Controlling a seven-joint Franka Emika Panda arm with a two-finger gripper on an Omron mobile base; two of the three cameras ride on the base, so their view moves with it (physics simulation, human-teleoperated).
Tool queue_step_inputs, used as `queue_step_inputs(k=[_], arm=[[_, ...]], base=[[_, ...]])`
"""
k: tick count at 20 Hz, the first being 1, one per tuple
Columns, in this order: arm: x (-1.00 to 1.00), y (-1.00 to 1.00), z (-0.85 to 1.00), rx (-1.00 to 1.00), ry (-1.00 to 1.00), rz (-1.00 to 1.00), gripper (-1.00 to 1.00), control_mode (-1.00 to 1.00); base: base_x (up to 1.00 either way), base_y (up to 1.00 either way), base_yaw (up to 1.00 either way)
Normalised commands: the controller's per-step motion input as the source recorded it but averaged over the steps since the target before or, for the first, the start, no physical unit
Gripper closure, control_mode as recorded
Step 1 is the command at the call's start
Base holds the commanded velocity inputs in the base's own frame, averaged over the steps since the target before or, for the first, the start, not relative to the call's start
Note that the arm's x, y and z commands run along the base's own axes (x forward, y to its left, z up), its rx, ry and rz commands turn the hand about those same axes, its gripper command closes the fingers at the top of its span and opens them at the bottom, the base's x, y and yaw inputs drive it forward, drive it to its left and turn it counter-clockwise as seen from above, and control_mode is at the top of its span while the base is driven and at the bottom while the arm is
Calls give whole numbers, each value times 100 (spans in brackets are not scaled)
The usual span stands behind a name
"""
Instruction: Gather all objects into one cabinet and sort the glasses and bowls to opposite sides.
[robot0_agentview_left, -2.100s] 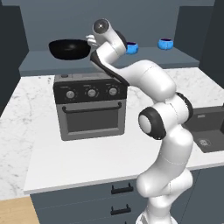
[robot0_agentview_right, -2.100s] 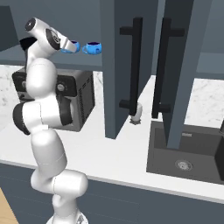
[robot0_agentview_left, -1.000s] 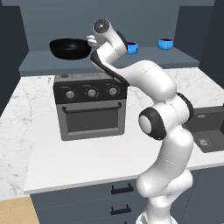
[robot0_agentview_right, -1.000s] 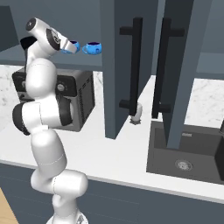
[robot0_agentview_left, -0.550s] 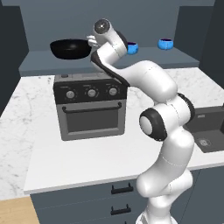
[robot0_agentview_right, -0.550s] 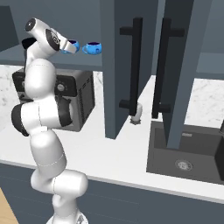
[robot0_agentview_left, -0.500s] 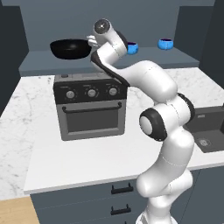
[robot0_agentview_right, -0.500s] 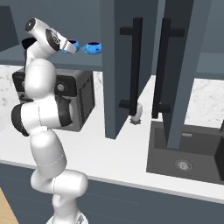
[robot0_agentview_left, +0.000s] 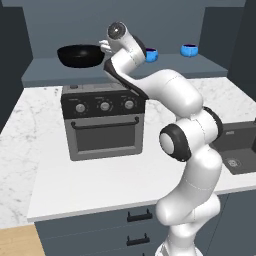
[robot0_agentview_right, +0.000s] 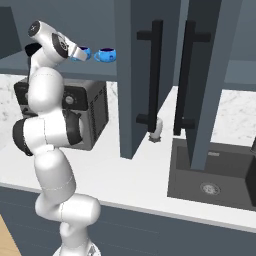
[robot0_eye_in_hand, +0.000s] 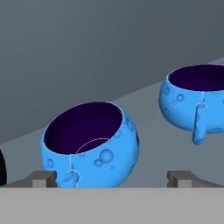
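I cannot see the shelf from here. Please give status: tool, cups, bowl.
Tool open, astride near cup, not closed. Far cup upright beside it. Bowl at shelf's other end. Nothing between.

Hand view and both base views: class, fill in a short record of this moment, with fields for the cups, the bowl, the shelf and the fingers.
near cup: bright blue, upright, between the open fingers, not gripped
far cup: bright blue, upright, standing apart from the near cup
bowl: black, at the shelf's left end
shelf: cabinet floor above the countertop oven
cabinet doors: open
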Motion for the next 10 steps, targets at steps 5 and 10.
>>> queue_step_inputs(k=[5, 10], arm=[[0, 0, -17, 0, -1, 0, -100, -100], [0, 0, -33, 0, 0, 0, -100, -100]], base=[[0, 0, 0], [0, 0, 0]])
